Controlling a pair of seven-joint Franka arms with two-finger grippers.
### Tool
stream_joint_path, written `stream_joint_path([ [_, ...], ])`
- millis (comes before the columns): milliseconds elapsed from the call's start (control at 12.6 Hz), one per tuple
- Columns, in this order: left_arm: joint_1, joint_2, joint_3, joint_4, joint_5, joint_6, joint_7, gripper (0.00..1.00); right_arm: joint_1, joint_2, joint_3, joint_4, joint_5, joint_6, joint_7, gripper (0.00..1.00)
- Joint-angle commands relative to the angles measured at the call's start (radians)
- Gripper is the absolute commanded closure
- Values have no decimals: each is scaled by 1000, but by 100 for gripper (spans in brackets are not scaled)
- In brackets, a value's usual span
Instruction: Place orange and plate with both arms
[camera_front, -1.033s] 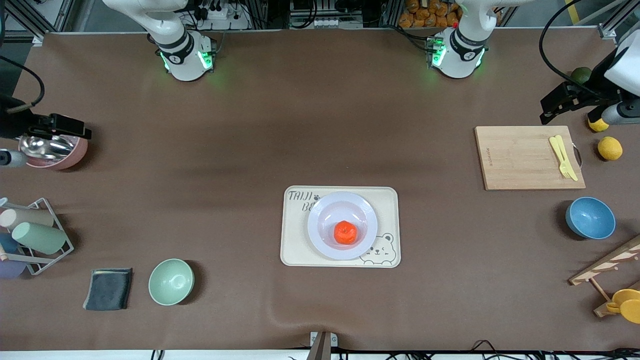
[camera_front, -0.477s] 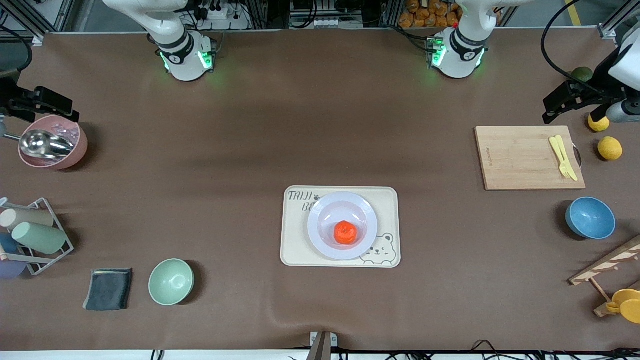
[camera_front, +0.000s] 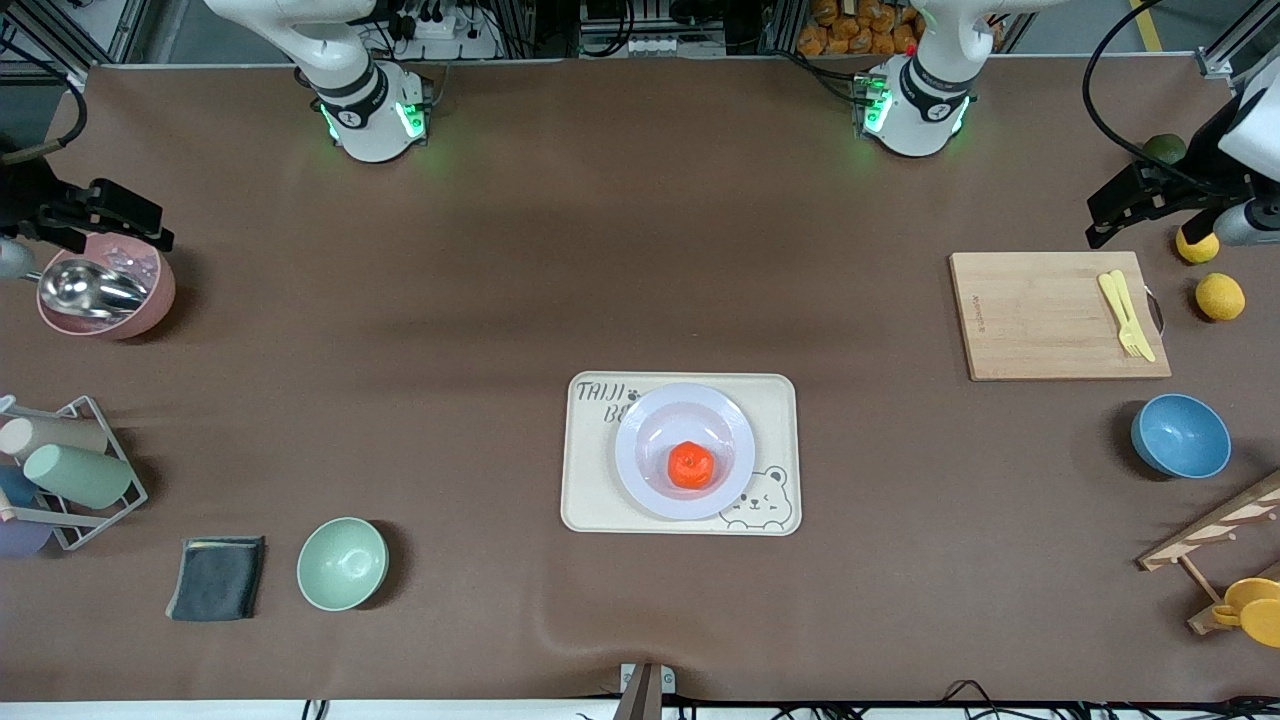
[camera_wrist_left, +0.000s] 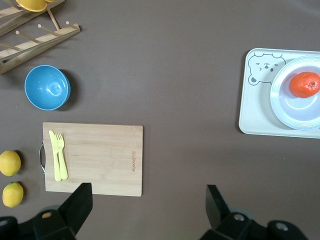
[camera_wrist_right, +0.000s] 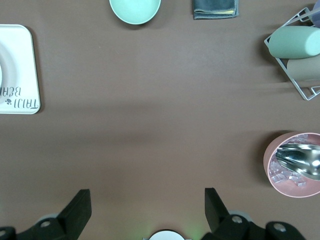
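Resting in the well of the plate (camera_front: 684, 451), the orange (camera_front: 691, 465) sits slightly toward six o'clock of the plate's centre, and the plate itself lies on the bear-printed tray (camera_front: 600, 500) at mid-table. We judge both placements complete: the fruit is on the plate, the plate on the tray, and neither is touched by any gripper.

Reading outward, we find a pale green bowl (camera_front: 342, 563) and a folded dark cloth (camera_front: 216, 577) at about eight o'clock from the tray, and a wooden cutting board (camera_front: 1050, 316) carrying a yellow fork and knife (camera_front: 1127, 314) at about two o'clock, with a blue bowl (camera_front: 1181, 436) nearer the camera than the board. Two lemons (camera_front: 1220, 296) lie just beside the board at the left arm's end of the table.

Over the last second the orange and plate have not shifted. The left gripper (camera_front: 1125, 208) has stayed put and hangs over the table edge by the board, its fingers (camera_wrist_left: 76, 206) spread wide and empty. The right gripper (camera_front: 105, 215) has wandered a little over the pink bowl (camera_front: 125, 318) holding a metal scoop (camera_front: 88, 288), its fingers (camera_wrist_right: 80, 207) likewise spread and empty. We take both arms to be retired well apart from the tray.
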Motion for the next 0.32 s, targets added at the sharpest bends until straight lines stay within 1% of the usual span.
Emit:
stream_joint_path([
  [0,4,-27,3,-18,-15,6,19,0,17,-32,2,-34,-28,23,23,0],
  [238,4,-27,3,-18,-18,4,19,0,14,-32,2,-35,-40,44,23,0],
])
